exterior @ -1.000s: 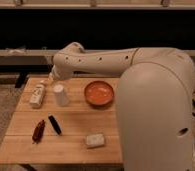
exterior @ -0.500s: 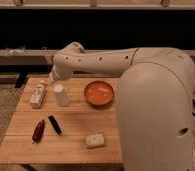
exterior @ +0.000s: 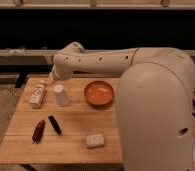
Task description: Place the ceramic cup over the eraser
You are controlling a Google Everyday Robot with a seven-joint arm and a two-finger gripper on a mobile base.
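The ceramic cup (exterior: 60, 95), small, white and tapered, stands on the wooden table (exterior: 76, 145) left of the orange bowl. The eraser (exterior: 54, 124), a short slim black bar, lies on the table in front of the cup, apart from it. My gripper (exterior: 53, 78) is at the end of the white arm just above and behind the cup's top, near the table's back edge; it is mostly hidden by the arm's wrist.
An orange bowl (exterior: 99, 93) sits right of the cup. A white labelled bottle (exterior: 38, 95) lies at the left. A dark red wrinkled object (exterior: 39, 130) lies left of the eraser. A pale rectangular block (exterior: 95, 140) lies near the front. My large white body fills the right side.
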